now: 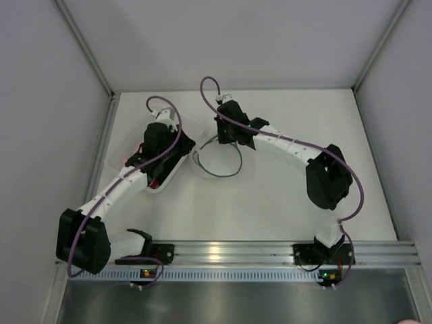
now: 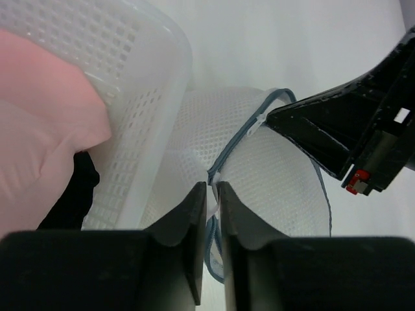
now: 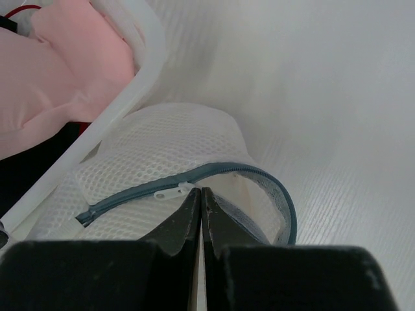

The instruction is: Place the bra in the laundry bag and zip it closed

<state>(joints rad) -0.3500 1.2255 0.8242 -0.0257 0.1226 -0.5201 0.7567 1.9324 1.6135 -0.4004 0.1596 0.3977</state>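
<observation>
Left tool [image 2: 213, 191] is opening slightly at the rim of the laundry bag [image 2: 272, 175], letting it go, while right tool [image 3: 201, 193] is gripping the zipper pull [image 3: 170, 192] for zipping.

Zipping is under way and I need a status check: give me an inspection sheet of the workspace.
Surface: white table.
Job's things: laundry bag against the bin, blue-grey zip showing; bra not seen.
Clutter: plastic bin holding pink cloth and black item.
Grippers: left gripper slightly open at bag's rim; right gripper shut at zip slider.
Cables: purple cables along both arms.
Surroundings: white walls, metal rail.
</observation>
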